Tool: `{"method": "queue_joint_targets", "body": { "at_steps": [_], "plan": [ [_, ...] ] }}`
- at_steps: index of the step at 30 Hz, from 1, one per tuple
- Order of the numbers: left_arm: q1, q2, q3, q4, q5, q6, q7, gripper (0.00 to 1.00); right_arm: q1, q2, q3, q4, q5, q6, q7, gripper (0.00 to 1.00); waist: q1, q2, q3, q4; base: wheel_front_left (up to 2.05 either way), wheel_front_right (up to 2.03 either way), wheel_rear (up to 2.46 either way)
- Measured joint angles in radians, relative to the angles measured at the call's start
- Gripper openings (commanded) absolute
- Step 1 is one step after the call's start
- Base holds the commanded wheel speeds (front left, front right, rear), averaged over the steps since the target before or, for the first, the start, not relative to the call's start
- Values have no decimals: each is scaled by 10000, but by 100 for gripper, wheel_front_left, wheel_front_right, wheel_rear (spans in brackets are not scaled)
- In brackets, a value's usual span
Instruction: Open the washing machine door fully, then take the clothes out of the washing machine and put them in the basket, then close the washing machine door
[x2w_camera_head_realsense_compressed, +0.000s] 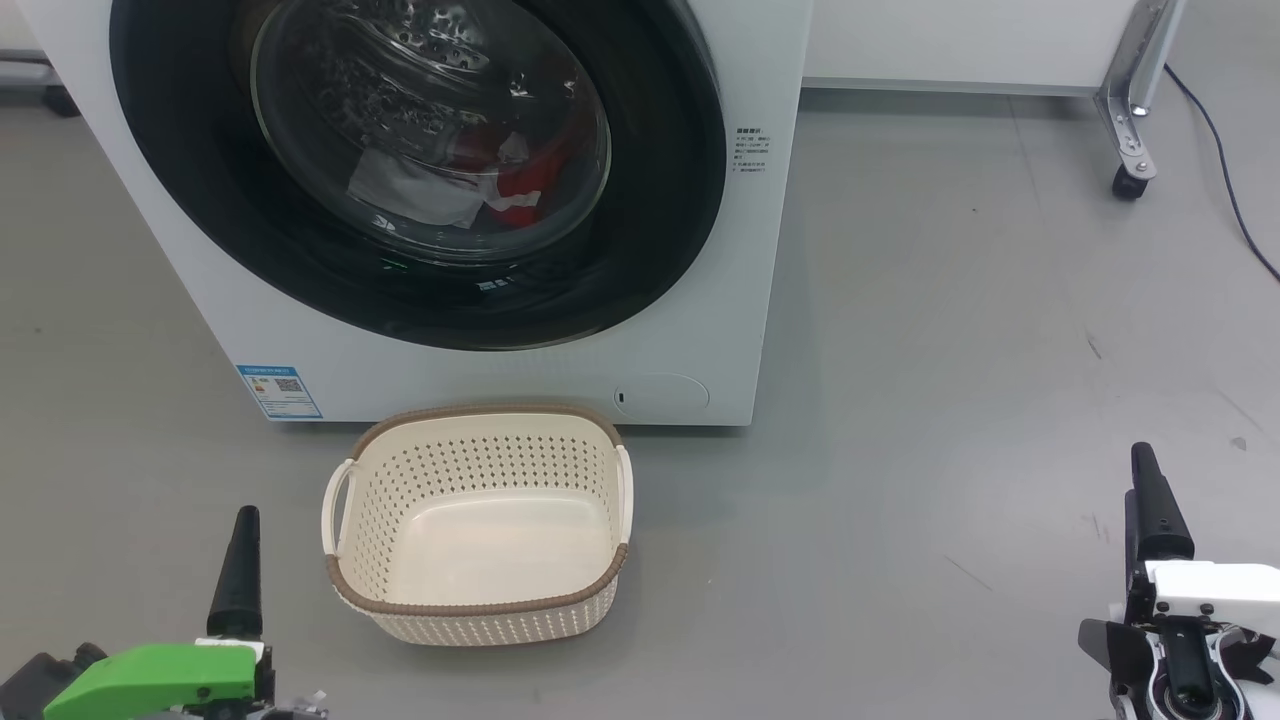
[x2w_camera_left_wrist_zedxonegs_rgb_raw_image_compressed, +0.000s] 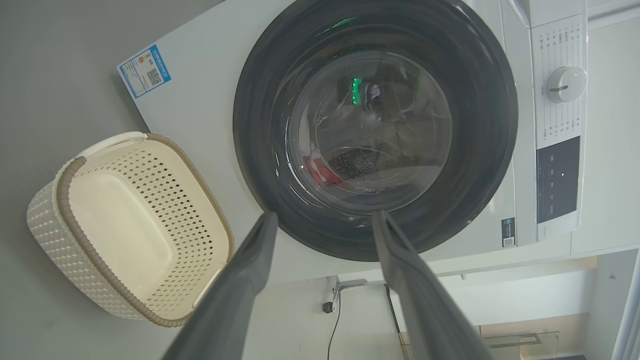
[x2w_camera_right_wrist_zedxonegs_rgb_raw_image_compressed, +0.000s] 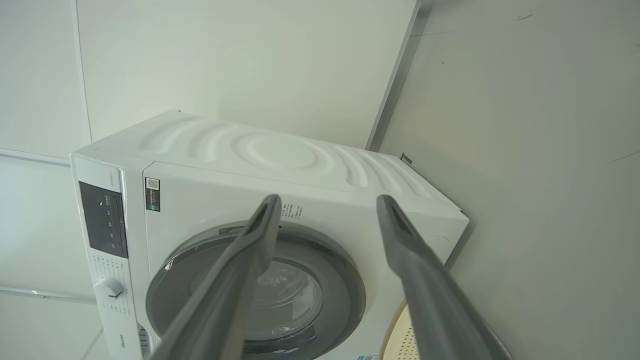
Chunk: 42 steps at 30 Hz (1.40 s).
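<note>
The white washing machine (x2w_camera_head_realsense_compressed: 700, 330) stands ahead of me with its glossy black washing machine door (x2w_camera_head_realsense_compressed: 200, 200) flush against the front. Behind the glass bowl lie the clothes (x2w_camera_head_realsense_compressed: 515, 185), red fabric with pale patches, also seen as the red clothes (x2w_camera_left_wrist_zedxonegs_rgb_raw_image_compressed: 325, 175) in the left wrist view. The cream basket (x2w_camera_head_realsense_compressed: 480, 607) sits empty on the floor just in front of the machine. My left gripper (x2w_camera_head_realsense_compressed: 240, 580) is low at the basket's left, open and holding nothing, jaws wide in the left wrist view (x2w_camera_left_wrist_zedxonegs_rgb_raw_image_compressed: 325, 215). Off to the far right my right gripper (x2w_camera_head_realsense_compressed: 1155, 510) is open too (x2w_camera_right_wrist_zedxonegs_rgb_raw_image_compressed: 327, 197).
A metal frame leg on a caster (x2w_camera_head_realsense_compressed: 1135, 130) and a black cable (x2w_camera_head_realsense_compressed: 1225, 150) are at the back right. Grey floor (x2w_camera_head_realsense_compressed: 950, 400) stretches between the machine and my right gripper. The machine's knob (x2w_camera_left_wrist_zedxonegs_rgb_raw_image_compressed: 565, 85) and control panel sit above the door.
</note>
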<state>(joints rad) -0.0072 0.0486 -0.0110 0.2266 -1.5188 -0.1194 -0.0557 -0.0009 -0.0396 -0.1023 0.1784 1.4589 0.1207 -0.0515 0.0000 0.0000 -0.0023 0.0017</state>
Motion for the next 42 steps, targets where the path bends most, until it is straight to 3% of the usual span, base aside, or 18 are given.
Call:
{"method": "queue_joint_targets", "body": {
  "at_steps": [16, 24, 27, 42],
  "plan": [
    [-36, -17, 35, -765, 1436, -2, -489, 100, 1, 2, -217, -780, -1519, 2, -454, 100, 0, 0, -21, 15, 0, 0, 0],
    [-36, -19, -173, -1034, 2836, -4, -706, 100, 4, 4, -119, -1099, -2424, 0, -702, 100, 0, 0, -23, 49, 0, 0, 0],
    [-34, -21, -305, -1074, 3816, -4, -834, 100, 46, 4, -48, -1195, -2989, -8, -842, 100, 0, 0, -25, 66, 0, 0, 0],
    [-20, -2, -1022, -1078, 6832, -4, -1233, 100, 243, 2, 309, -1363, -5246, -362, -1231, 100, 0, 0, -8, 95, 0, 0, 0]
  ]
}}
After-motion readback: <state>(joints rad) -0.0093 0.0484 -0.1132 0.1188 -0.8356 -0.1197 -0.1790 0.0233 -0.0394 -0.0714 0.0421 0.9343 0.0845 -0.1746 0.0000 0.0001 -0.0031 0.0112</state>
